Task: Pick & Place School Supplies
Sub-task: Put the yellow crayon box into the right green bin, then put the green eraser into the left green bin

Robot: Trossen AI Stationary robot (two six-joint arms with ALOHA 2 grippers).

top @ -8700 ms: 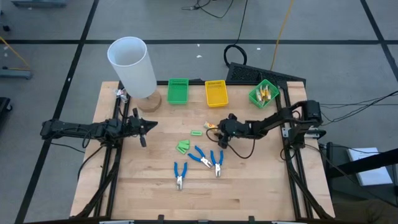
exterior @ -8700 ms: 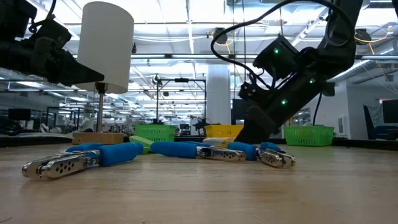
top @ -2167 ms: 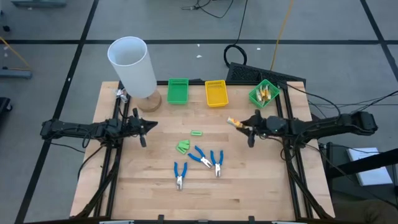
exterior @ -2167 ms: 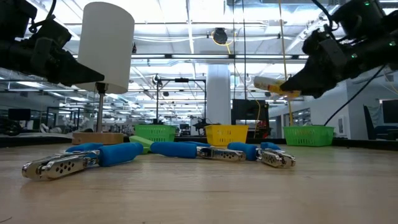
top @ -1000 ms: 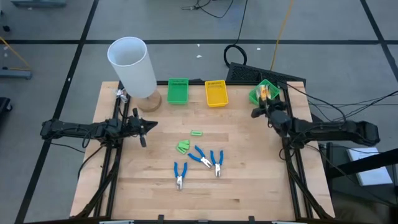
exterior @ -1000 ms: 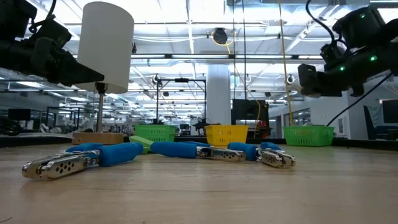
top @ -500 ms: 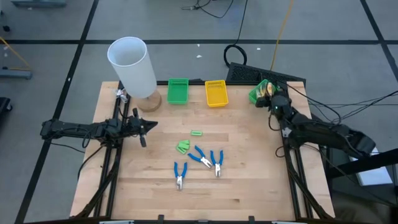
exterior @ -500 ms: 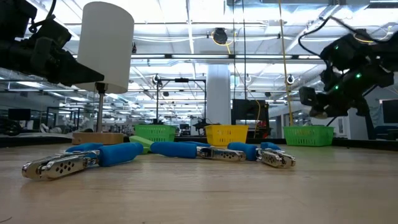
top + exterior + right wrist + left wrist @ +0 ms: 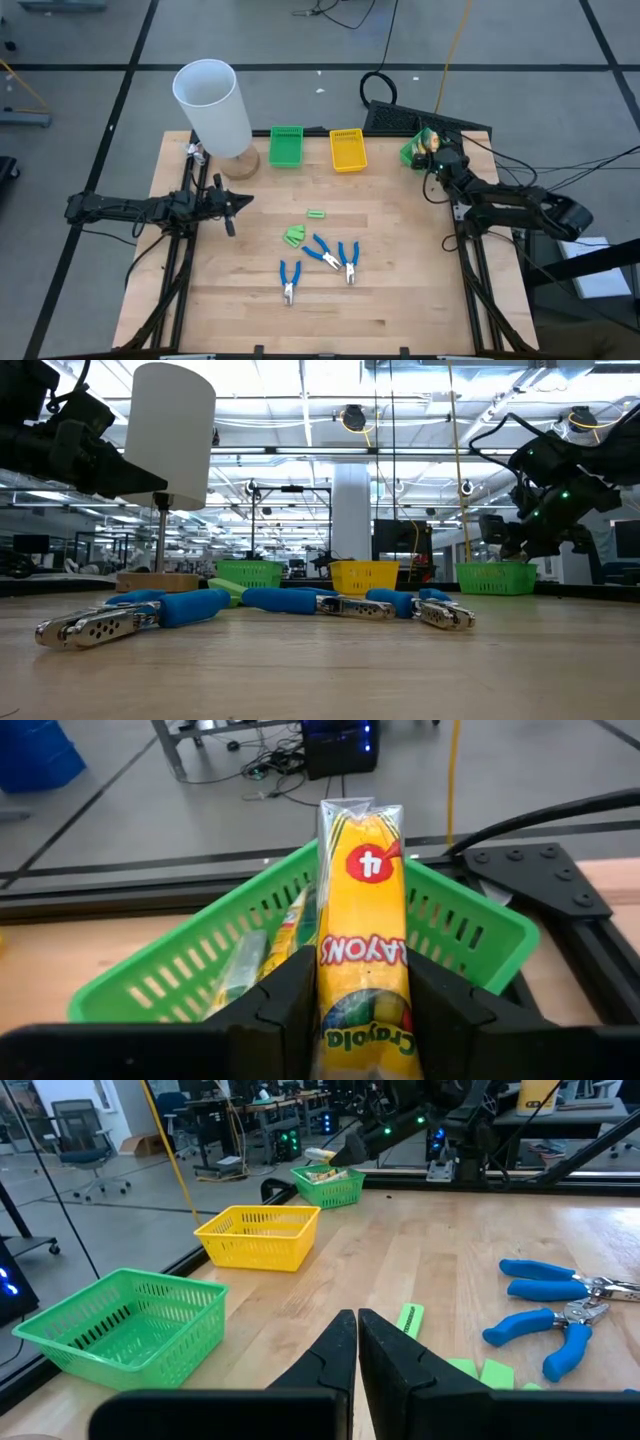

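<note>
My right gripper point(image 9: 434, 152) is at the table's far right corner, shut on a yellow crayon pack point(image 9: 362, 920) over the right-hand green bin point(image 9: 412, 156), which holds more such packs point(image 9: 250, 970). Three blue-handled pliers point(image 9: 322, 251) and light-green pieces point(image 9: 294, 236) lie flat on the table's middle. My left gripper point(image 9: 232, 205) is shut and empty at the table's left, above the wood; it also shows in its own wrist view point(image 9: 356, 1335). My right gripper pinches the crayon pack between its two fingers, by the two long edges at its near end point(image 9: 332, 1008). The fingers come from the table's right side and lie along the pack, which sticks out ahead of them. The pack is lifted clear, over the bin's rim point(image 9: 470, 935).
A tall white cylinder point(image 9: 212, 105) on a round wooden base stands at the far left. A green slotted bin point(image 9: 286, 146) and a yellow one point(image 9: 347, 150) stand along the far edge. A black plate and cables point(image 9: 390, 112) lie beyond the far right corner.
My right gripper, still shut on the crayon pack, has gone toward the far edge and down, and has come over the right-hand green bin. The pack has travelled with it, clear of the table.
</note>
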